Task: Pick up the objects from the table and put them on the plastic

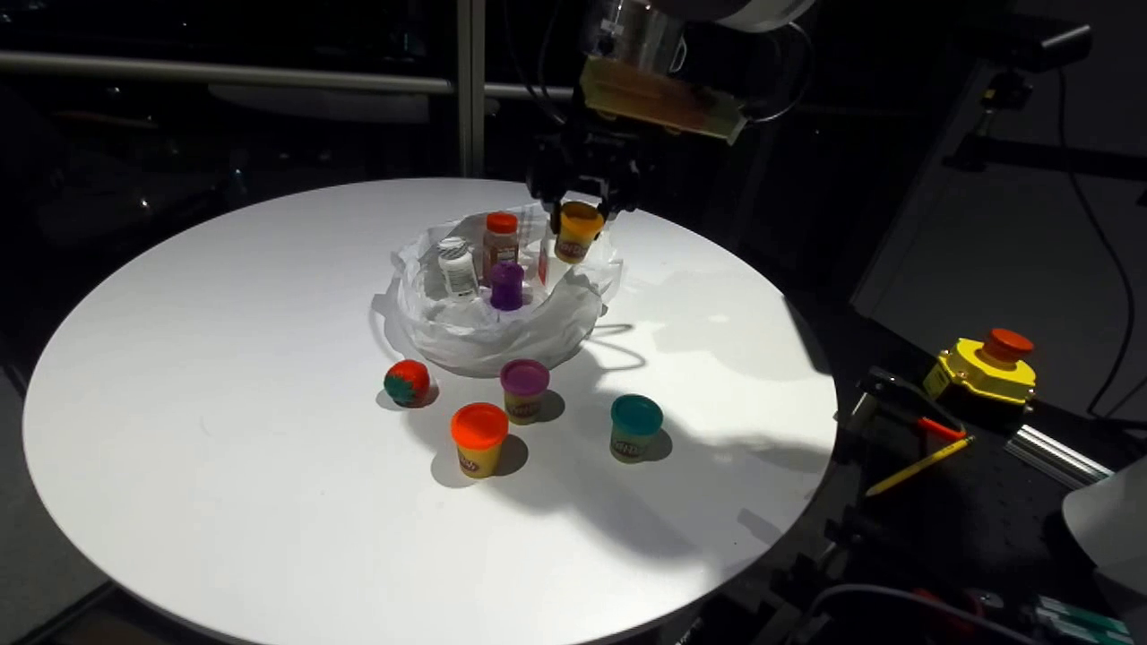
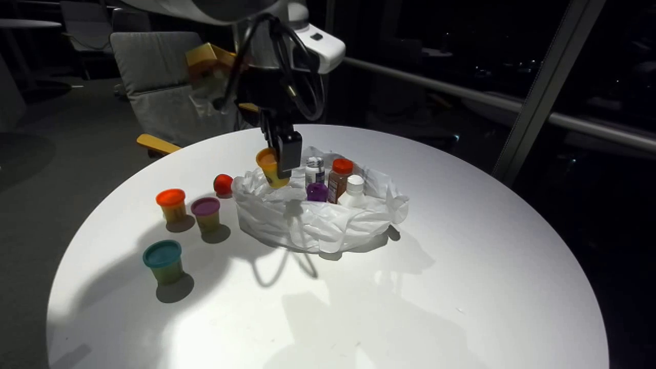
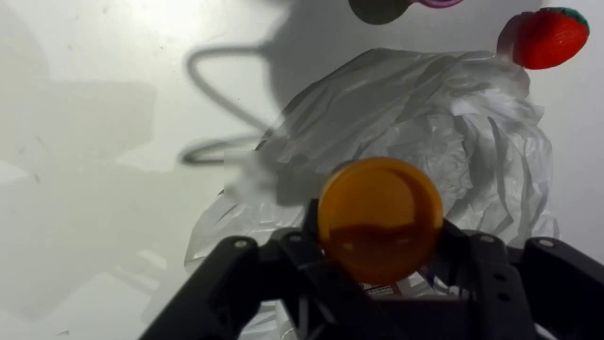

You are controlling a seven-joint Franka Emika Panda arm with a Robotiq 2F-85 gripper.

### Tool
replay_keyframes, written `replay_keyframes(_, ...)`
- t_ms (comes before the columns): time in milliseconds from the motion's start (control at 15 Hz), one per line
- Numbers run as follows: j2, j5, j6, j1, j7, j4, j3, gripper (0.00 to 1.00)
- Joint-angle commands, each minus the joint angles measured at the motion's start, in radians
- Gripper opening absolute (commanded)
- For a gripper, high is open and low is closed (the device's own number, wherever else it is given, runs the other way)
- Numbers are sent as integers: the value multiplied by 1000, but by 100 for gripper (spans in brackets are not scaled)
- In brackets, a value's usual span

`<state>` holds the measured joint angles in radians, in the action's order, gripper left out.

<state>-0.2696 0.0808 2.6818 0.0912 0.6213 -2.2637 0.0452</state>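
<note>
My gripper (image 1: 578,224) is shut on a cup with a yellow-orange lid (image 3: 380,222), its fingers on either side. In both exterior views this cup hangs slightly tilted above the plastic (image 2: 318,230), a crumpled whitish bag with raised edges. Inside the plastic stand a white bottle (image 1: 459,271), a red-capped bottle (image 1: 500,254), a small purple container (image 1: 506,287) and a second white bottle (image 2: 352,193). On the bare table are a red-orange-lidded cup (image 1: 479,437), a purple-lidded cup (image 1: 524,391), a teal-lidded cup (image 1: 635,428) and a strawberry-shaped object (image 3: 549,38).
The round white table (image 1: 224,466) carries everything, with its curved edge (image 2: 579,287) all around. A grey chair (image 2: 159,77) stands behind it. Beside the table, a dark surface holds a yellow box with a red button (image 1: 986,372) and a yellow pencil (image 1: 918,466).
</note>
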Motion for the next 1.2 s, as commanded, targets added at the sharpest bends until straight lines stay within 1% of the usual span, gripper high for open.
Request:
replay_keyframes(0,-148,99,13,-43,-82,147,-23,23)
replay_keyframes(267,-235,174,31,-61,-126,232,-25,23)
replay_keyframes(467,-276,213,32,-79,-155,255,-30,23)
replay_keyframes(800,-313,269,48,-115,-209,239,-47,23)
replay_keyframes(933,-308,271,65,-117,-225,224,-47,23)
replay_keyframes(1000,-295,267,81,-111,-228,208,-43,73)
replay_keyframes(1067,-279,258,101,-101,-227,191,-36,74)
replay_keyframes(1133,-260,243,128,-85,-221,170,-22,81)
